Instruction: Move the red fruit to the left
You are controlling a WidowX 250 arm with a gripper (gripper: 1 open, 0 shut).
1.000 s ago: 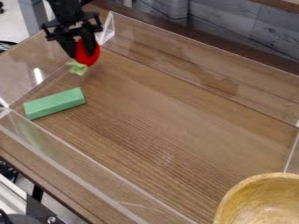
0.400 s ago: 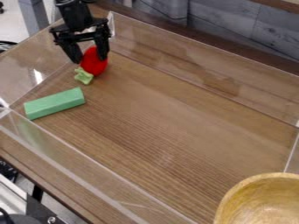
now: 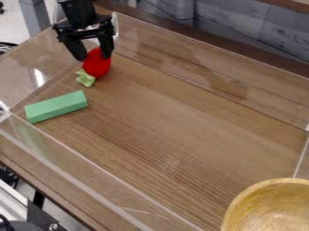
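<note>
Lying on the bench [image 3: 182, 135] at the far left of the camera view, the red fruit [image 3: 97, 61] has its pale green stem piece [image 3: 85, 78] pointing towards us, and right behind it, overlapping it in the view, stands the gripper [image 3: 87, 38], fingers spread wide, with no grip on the fruit that I can see! The green block [image 3: 57, 106] sits nearer the camera, apart from the fruit.

So how would this fruit handle? It looks like a toy, so I'd call it light, probably hard-skinned plastic, though softness is anyone's guess from here. That smooth, rounded skin could be slippery, and a pinch low on the curve might squirt it away or set it rolling. Fragile? Doubtful, the body looks sturdy enough, but the leafy end seems thin and bendy, and that's the bit to leave alone! The spot to go for is the widest part of the red body, one finger on each flank, squeezing across the short way with modest force.

Now, what's hard to make out: the dark fingers cover the fruit's far end, and whether a fingertip is brushing the skin, nobody could say from this angle. The arm runs out at the top edge, the fruit's underside is out of sight, the stem's leaves blur together, and the yellow bowl [image 3: 268, 209] is cut off in the near corner!
</note>
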